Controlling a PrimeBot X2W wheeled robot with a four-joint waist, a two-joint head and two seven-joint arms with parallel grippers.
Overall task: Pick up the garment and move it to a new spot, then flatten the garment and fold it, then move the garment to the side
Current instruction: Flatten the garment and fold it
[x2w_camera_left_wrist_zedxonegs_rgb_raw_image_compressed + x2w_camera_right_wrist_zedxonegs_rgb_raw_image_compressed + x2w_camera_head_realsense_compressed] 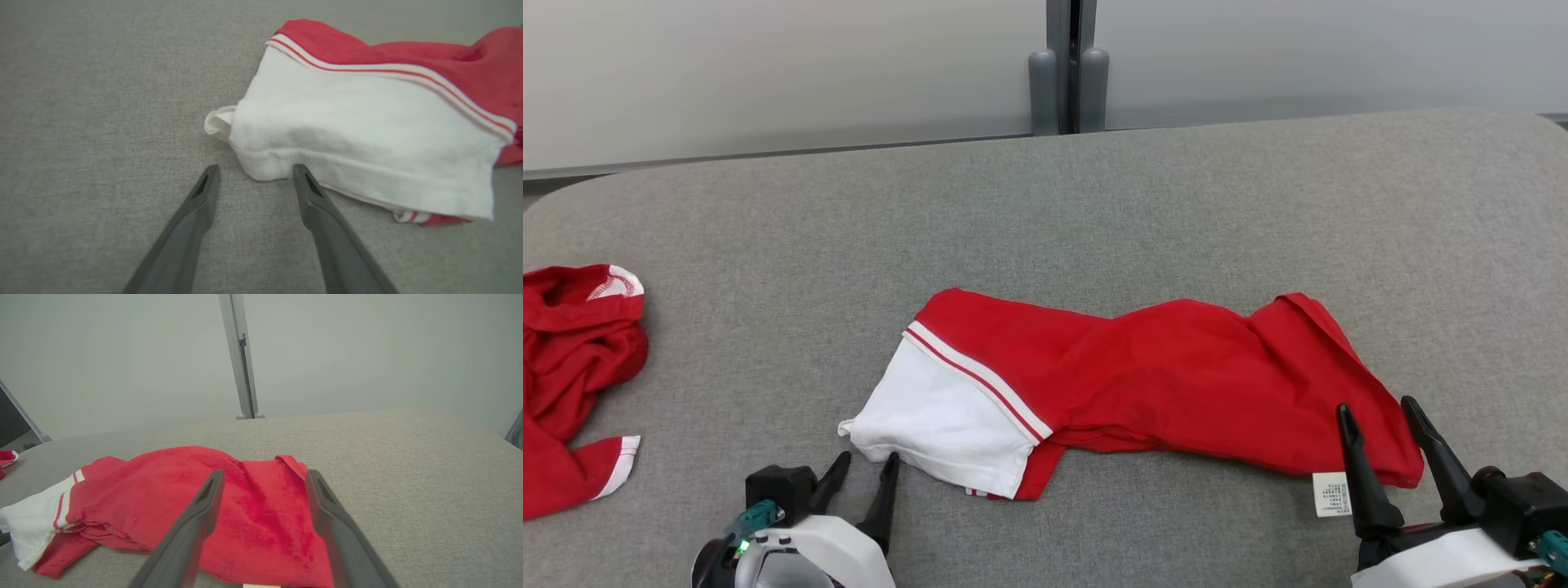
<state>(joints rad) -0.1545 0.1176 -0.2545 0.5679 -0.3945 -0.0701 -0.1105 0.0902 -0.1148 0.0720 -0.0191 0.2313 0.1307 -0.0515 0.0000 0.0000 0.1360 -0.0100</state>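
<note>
A red garment with a white, red-striped end lies folded lengthwise across the grey table, a white label at its near right corner. My left gripper is open just short of the white end's near left corner; in the left wrist view the left gripper frames that white hem corner without closing on it. My right gripper stands open at the garment's right end. Seen from the right wrist, the right gripper hovers over red cloth.
A second red garment with white trim lies crumpled at the table's left edge. A grey post and pale wall panels stand behind the table's far edge.
</note>
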